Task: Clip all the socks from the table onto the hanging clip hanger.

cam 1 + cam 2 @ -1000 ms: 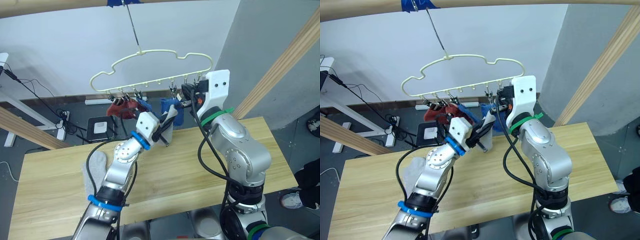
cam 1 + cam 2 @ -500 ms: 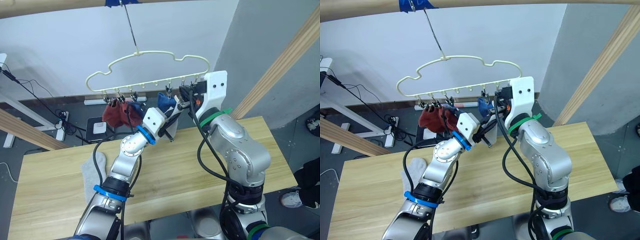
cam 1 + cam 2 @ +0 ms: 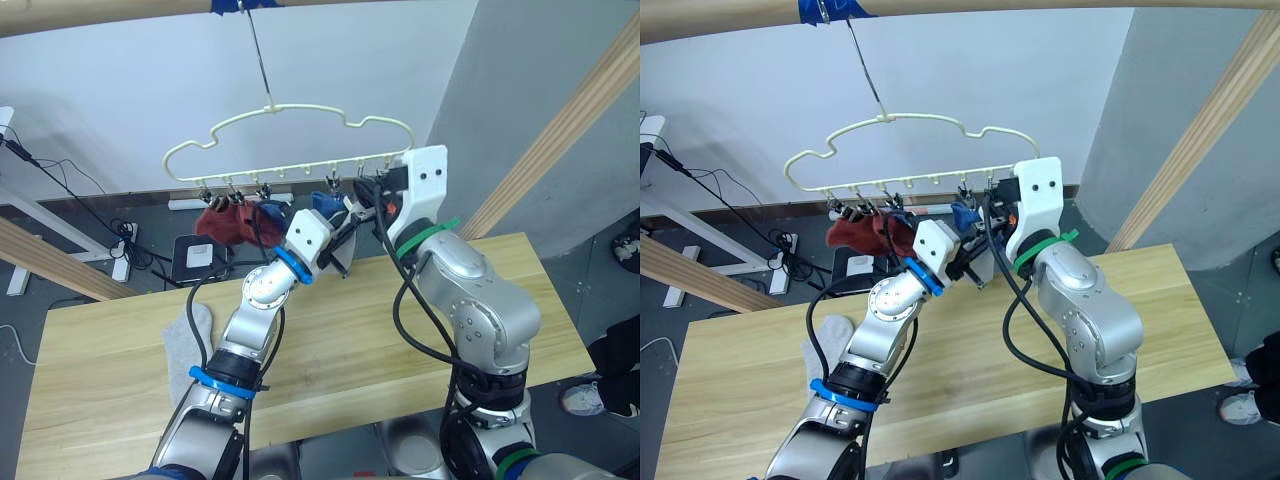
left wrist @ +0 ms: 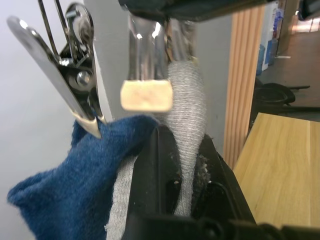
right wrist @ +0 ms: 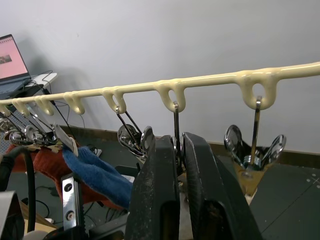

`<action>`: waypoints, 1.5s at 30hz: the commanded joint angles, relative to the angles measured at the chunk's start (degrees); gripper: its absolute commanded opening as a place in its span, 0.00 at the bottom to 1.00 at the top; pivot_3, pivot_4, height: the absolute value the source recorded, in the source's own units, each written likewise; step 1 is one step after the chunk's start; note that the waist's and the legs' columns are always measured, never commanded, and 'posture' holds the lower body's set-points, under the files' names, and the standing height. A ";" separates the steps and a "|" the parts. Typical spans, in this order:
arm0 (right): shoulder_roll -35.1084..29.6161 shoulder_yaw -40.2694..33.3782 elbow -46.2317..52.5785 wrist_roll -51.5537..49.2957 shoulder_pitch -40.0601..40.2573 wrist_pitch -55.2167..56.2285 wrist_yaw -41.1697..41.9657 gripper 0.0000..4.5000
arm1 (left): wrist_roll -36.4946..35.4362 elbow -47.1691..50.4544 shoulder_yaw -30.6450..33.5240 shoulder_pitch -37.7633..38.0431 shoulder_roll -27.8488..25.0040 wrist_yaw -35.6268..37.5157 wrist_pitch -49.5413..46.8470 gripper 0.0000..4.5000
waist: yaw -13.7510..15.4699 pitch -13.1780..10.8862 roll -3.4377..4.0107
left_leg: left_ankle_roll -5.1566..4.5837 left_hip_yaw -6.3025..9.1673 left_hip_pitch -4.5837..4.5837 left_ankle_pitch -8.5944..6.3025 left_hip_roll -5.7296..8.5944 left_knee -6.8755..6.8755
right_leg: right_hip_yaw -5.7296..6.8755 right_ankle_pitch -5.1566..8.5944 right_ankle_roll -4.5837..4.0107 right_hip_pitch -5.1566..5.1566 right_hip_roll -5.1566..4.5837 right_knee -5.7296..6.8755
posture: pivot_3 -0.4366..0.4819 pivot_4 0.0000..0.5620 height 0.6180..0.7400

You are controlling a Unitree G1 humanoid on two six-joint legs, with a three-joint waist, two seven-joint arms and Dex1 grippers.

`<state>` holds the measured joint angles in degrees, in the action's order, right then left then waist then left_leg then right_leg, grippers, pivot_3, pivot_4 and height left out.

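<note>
The left gripper was up at the clip hanger, fingers pinching a light grey sock and feeding its top edge toward an opened metal clip on the hanger's bottom bar. Right beside it, the right gripper had its two black fingers pressed together around the handles of that clip, squeezing it open, the second from the hanger's right end, as best the wrist view told. So the step in hand looked like seating the grey sock in the clip's mouth.

Moving outward along the hanger: a blue sock hung just beside the grey one, already in its own clip, touching the grey fabric. Further toward the hanger's left end, rust-red socks dangled in a bunch from the clips there; I could not tell exactly how many pieces made up that bunch, nor whether a second blue one hid among them.

Below the hanger, the table carried one more grey sock, lying flat near its left side and partly behind the left arm.

Judging progress: most socks appeared hung, one was being clipped, and at least the grey one on the table was left to fetch.
</note>
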<state>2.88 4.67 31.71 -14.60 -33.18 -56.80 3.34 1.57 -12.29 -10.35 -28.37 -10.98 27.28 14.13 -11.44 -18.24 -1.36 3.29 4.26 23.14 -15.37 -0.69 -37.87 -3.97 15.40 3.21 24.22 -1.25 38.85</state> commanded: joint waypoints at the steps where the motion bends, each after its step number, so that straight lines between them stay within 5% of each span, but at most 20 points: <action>1: -0.15 0.69 2.85 0.05 0.10 0.37 -0.57 0.00 | 0.22 0.65 0.57 -1.04 0.35 -1.06 0.64 0.00 | 0.00 0.00 0.00 | 0.00 0.00 0.00 0.00 0.00 0.00 | 0.00 0.00 0.00 0.00 0.00 0.00 | 0.15 0.54 0.98; 5: -0.33 0.75 3.08 -0.22 0.28 0.71 -0.57 0.28 | -1.95 1.25 0.74 -1.06 0.72 0.19 1.14 0.00 | 0.00 0.00 0.00 | 0.00 0.00 0.00 0.00 0.00 0.00 | 0.00 0.00 0.00 0.00 0.00 0.00 | 0.15 0.54 0.98; 11: -1.56 0.87 4.32 -1.62 0.72 -0.74 0.81 0.78 | -2.37 1.79 0.52 -0.44 0.13 0.98 -1.38 0.42 | 0.00 0.00 0.00 | 0.00 0.00 0.00 0.00 0.00 0.00 | 0.01 0.00 0.00 0.00 0.00 0.00 | 0.15 0.54 0.98; 20: -11.36 1.43 12.02 -5.34 3.99 -3.78 7.66 0.79 | -5.01 5.20 0.19 2.35 -1.82 6.37 -5.20 0.98 | 0.06 0.00 0.00 | 0.00 0.00 0.01 0.00 0.01 -0.01 | 0.03 0.01 0.01 0.00 0.00 -0.01 | 0.15 0.53 0.98; 30: -20.23 1.75 15.04 -2.25 8.00 2.07 9.04 0.79 | -22.28 23.08 4.09 8.31 -10.87 19.96 -20.85 0.99 | -0.05 0.00 0.00 | 0.01 -0.05 -0.01 0.01 -0.03 -0.02 | 0.00 0.01 0.02 -0.01 0.05 0.01 | 0.14 0.53 0.98; 38: -18.15 2.11 8.67 2.67 6.85 6.52 5.19 0.79 | -40.59 36.07 13.67 10.51 -23.04 23.25 -40.28 0.99 | 0.09 0.00 -0.01 | 0.02 -0.04 -0.04 0.01 -0.09 0.00 | -0.01 0.02 0.03 0.00 0.10 0.03 | 0.18 0.52 0.98; 42: -17.10 2.09 7.21 3.44 6.48 7.44 4.94 0.53 | -40.98 37.15 13.93 9.56 -24.79 22.61 -42.26 1.00 | 0.42 0.00 -0.01 | 0.02 -0.04 -0.04 0.01 -0.04 -0.01 | -0.04 0.02 0.03 -0.03 0.05 -0.03 | 0.19 0.52 0.98; 45: -15.73 2.34 5.67 4.08 5.92 7.66 4.01 0.49 | -40.36 37.45 13.99 8.61 -25.09 22.33 -42.76 1.00 | 0.41 0.00 -0.02 | 0.02 -0.02 -0.02 0.01 -0.03 -0.01 | -0.04 0.02 0.03 -0.02 0.02 -0.05 | 0.20 0.51 0.98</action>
<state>-13.30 6.92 36.69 -11.22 -26.39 -50.58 8.17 -38.23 22.69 3.12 -18.81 -35.57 49.56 -28.64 -11.03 -18.24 -1.38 3.30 4.25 23.12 -15.36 -0.72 -37.87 -4.00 15.42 3.24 24.20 -1.23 38.81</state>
